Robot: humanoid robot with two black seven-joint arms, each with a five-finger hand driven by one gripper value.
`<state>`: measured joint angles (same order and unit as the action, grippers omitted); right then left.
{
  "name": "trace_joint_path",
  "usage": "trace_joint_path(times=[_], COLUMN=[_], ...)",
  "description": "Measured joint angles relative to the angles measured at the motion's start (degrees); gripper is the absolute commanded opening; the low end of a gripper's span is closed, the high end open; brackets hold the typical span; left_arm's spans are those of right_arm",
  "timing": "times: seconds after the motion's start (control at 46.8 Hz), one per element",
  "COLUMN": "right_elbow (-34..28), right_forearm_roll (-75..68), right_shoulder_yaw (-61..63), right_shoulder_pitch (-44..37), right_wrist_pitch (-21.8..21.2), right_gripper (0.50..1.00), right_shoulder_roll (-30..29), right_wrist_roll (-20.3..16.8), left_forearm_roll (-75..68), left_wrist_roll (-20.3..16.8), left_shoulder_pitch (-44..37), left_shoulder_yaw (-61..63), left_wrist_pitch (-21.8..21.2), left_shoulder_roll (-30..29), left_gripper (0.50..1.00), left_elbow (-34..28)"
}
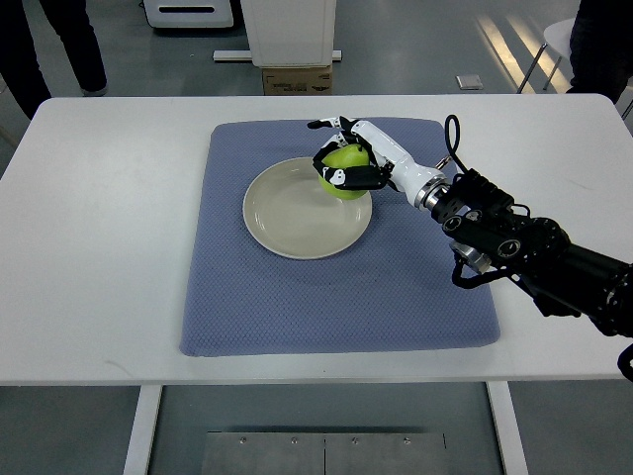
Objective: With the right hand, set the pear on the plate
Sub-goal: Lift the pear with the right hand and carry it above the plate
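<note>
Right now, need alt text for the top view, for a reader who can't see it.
The robot's right hand, its arm reaching in from the right, grips a green pear over the far right rim of a round beige plate. The plate sits on a blue mat on a white table. The left arm is out of view.

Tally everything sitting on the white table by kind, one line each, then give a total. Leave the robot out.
Pear: 1, green, gripped in the right hand over the plate's rim
Plate: 1, beige
Mat: 1, blue-grey, under the plate
Total: 3
</note>
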<state>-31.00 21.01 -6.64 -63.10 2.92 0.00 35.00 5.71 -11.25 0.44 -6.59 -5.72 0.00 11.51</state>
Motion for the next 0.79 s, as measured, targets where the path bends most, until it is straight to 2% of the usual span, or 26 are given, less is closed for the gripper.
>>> trace_joint_path(times=[0.15,0.257,0.556,0.791], right_elbow=[-2.0,-2.2,-5.3,-8.9], right_forearm_roll=[-0.1,-0.1,-0.1,-0.1], right_shoulder_yaw=[3.3,7.5,8.6,8.6], right_shoulder_pitch=[-0.3,-0.9,-2.6,-3.3], right_wrist_pitch=[-2.7,-6.2,-14.0,-15.0], right_gripper=[0.5,0.5,0.5,0.5], right_shoulder_roll=[0.0,0.2,9.2,10.3], right_wrist_roll=[0.0,0.0,0.0,0.0], left_forearm_roll=[0.0,0.0,0.0,0.0], left_wrist_roll=[0.0,0.0,0.0,0.0], left_shoulder_pitch=[0.0,0.0,0.0,0.0], left_shoulder_yaw=[0.0,0.0,0.0,0.0], left_wrist_pitch=[0.0,0.0,0.0,0.0], left_shoulder_roll=[0.0,0.0,0.0,0.0], left_gripper=[1.0,1.0,1.0,1.0], left_elbow=[0.0,0.0,0.0,0.0])
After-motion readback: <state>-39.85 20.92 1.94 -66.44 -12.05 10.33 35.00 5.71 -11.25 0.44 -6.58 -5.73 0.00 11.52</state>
